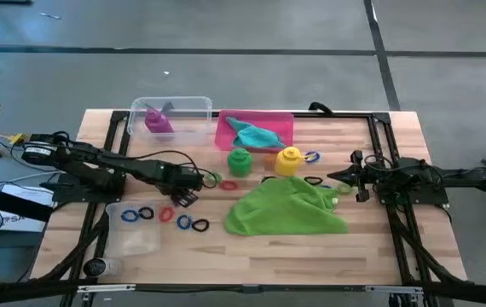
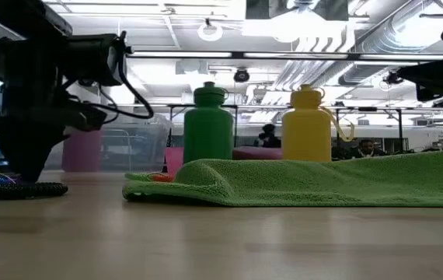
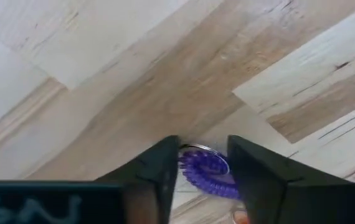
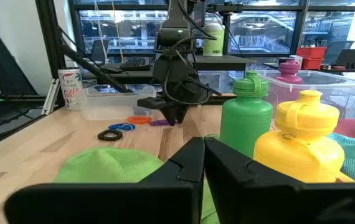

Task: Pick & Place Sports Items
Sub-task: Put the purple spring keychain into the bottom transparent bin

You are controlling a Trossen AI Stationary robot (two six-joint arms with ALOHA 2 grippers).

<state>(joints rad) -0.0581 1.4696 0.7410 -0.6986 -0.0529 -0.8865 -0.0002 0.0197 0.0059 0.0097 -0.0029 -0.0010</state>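
Note:
My left gripper (image 1: 183, 195) points down at the table among the loose rings, left of the green cloth (image 1: 286, 209), and is closed on a purple ring (image 3: 203, 168). My right gripper (image 1: 338, 179) is shut and empty, hovering at the green cloth's right edge. The green bottle (image 1: 240, 160) and yellow bottle (image 1: 289, 159) stand upright on the table behind the cloth. The purple bottle (image 1: 158, 119) stands in a clear tub (image 1: 193, 106). The teal cloth (image 1: 256, 135) lies in the pink tray (image 1: 284, 122). Several rings (image 1: 145, 214) lie near the front left. My left gripper pinches the purple ring's rim (image 3: 187, 167) between its two fingers (image 3: 156, 177), which come from above and point down. The ring sits at table height; I cannot tell whether it is lifted clear.
A second clear tub (image 1: 132, 237) stands at the front left. A green ring (image 1: 213, 179) and a red ring (image 1: 228, 183) lie beside the green bottle, more rings (image 1: 311, 158) by the yellow bottle. Bare wood shows along the near edge and at the far right.

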